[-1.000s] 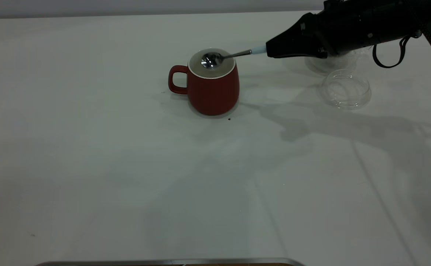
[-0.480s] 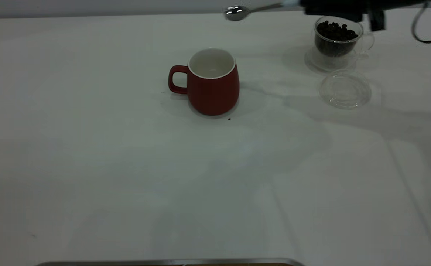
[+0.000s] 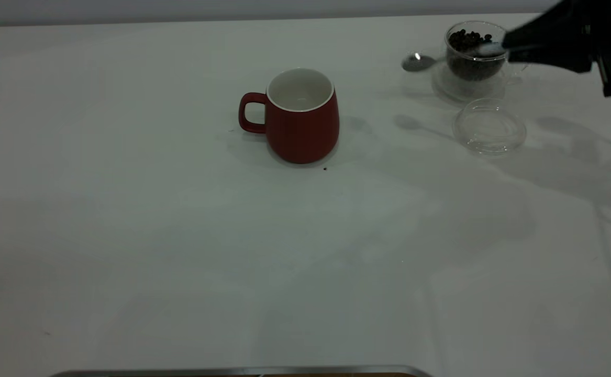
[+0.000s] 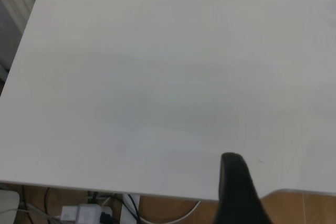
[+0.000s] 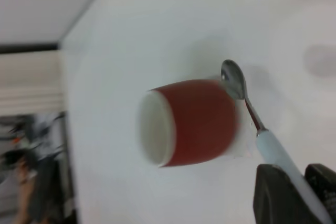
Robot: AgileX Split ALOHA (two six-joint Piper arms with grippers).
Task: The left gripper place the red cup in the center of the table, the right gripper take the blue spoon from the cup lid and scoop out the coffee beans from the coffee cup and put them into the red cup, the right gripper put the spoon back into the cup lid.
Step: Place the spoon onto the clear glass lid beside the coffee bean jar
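While gripping the blue spoon (image 3: 421, 62), right pincer (image 3: 509, 48) hovers.

You've got two cups on the table (image 3: 179, 235) — one red cup (image 3: 301, 125) and one glass coffee cup (image 3: 474, 55). One heap of beans (image 3: 470, 44) sits in that glass cup; too many to count singly. One spoon (image 3: 419, 62), just the one. One clear lid (image 3: 489, 126). One saucer (image 3: 449, 86) under the glass cup. One dark speck (image 3: 325, 168) by the red cup. Grippers — you can count two: the right gripper (image 3: 514, 46) and one finger of the left gripper (image 4: 239, 192).
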